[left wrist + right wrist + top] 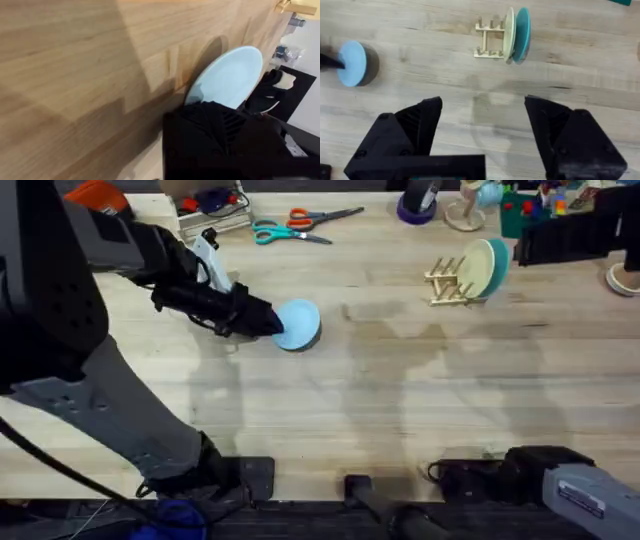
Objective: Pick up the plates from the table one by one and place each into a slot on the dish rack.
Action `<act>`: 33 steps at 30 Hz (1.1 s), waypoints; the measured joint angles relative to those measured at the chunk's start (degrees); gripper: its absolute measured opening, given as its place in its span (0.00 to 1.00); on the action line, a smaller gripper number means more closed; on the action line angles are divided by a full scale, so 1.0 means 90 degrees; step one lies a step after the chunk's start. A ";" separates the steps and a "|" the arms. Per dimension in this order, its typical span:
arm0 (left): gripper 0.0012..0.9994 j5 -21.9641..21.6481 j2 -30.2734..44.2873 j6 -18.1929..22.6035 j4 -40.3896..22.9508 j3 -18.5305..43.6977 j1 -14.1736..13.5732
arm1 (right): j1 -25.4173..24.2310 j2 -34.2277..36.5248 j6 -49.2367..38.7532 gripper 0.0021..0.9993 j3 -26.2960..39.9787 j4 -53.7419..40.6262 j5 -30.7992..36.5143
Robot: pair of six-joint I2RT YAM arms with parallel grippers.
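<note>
Left hand (268, 322) grips the light blue plate (298, 324); right hand (482, 125) gapes open; no legible writing.

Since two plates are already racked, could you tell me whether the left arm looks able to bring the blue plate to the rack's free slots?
Probably yes. The left gripper holds the light blue plate, the table between it and the dish rack is bare, and the rack's empty slots face that side.

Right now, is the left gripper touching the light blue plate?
Touching. Overhead, the left gripper meets the light blue plate at its edge; the left wrist view shows the plate running under the fingers.
</note>
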 joint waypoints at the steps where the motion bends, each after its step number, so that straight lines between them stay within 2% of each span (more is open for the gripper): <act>1: 0.04 0.0000 0.0000 0.0002 0.0000 0.0000 0.0000 | 0.0000 0.0000 0.0000 1.00 0.0000 0.0000 0.0000; 12: 0.04 0.0109 -0.0089 0.0434 -0.0252 -0.0068 -0.0002 | 0.0000 0.0000 0.0002 1.00 0.0000 0.0000 0.0000; 17: 0.04 0.0101 -0.0877 0.0492 -0.0691 -0.0141 -0.0012 | 0.0000 0.0000 0.0000 0.99 0.0000 0.0000 0.0000; 22: 0.04 0.0489 -0.1655 0.0475 -0.0908 -0.0141 -0.0012 | 0.0000 0.0000 0.0000 0.99 0.0000 0.0000 0.0000; 27: 0.04 0.0918 -0.1700 0.0464 -0.0847 -0.0141 -0.0012 | 0.0000 0.0000 0.0002 1.00 0.0000 0.0000 0.0000; 33: 0.04 0.1067 -0.1701 0.0432 -0.0732 -0.0141 -0.0012 | 0.0000 0.0000 0.0000 1.00 0.0000 0.0000 0.0000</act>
